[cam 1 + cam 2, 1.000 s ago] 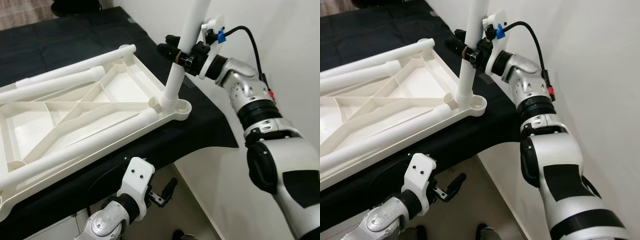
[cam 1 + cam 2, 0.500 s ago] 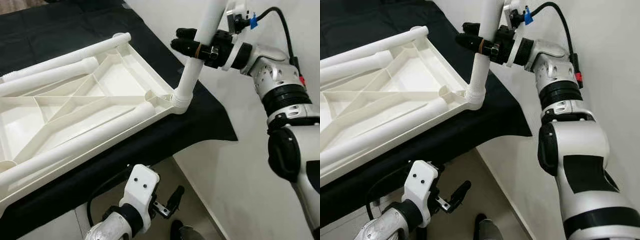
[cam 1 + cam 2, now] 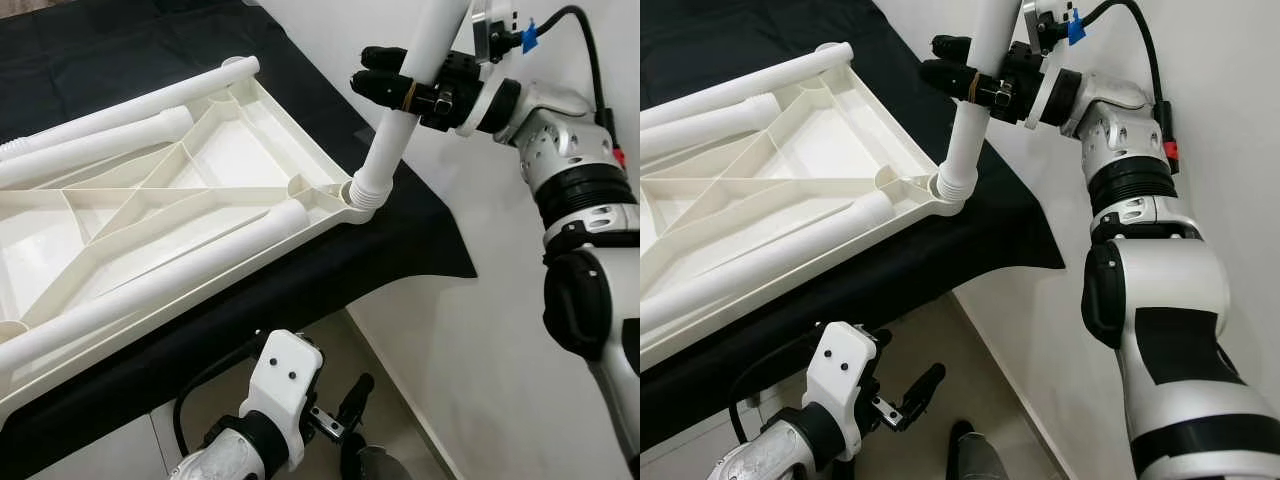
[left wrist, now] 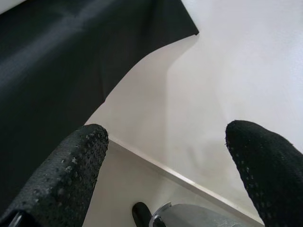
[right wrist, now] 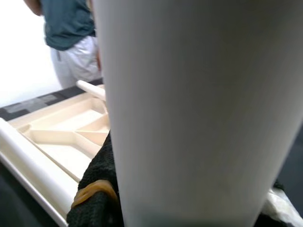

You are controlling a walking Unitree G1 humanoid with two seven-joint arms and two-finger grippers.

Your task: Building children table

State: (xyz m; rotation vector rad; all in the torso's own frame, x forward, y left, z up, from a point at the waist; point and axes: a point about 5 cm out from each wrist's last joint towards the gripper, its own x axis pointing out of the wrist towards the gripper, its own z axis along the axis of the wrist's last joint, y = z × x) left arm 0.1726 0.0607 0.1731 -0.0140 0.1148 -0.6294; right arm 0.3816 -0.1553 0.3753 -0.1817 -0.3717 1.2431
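The right gripper [image 3: 400,88], jaws clenched on the table leg [image 3: 405,110], is holding it at the tabletop [image 3: 150,215] corner socket [image 3: 362,192]; three legs are lying unfitted. The left gripper [image 4: 168,156] is hanging released.

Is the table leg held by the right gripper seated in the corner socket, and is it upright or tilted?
Tilted: the leg leans, its ribbed end over the outer rim of the tabletop's corner socket, not seated in it. Right gripper clamps it.

Left gripper [image 4: 168,161] gapes beside black cloth [image 4: 57,66].
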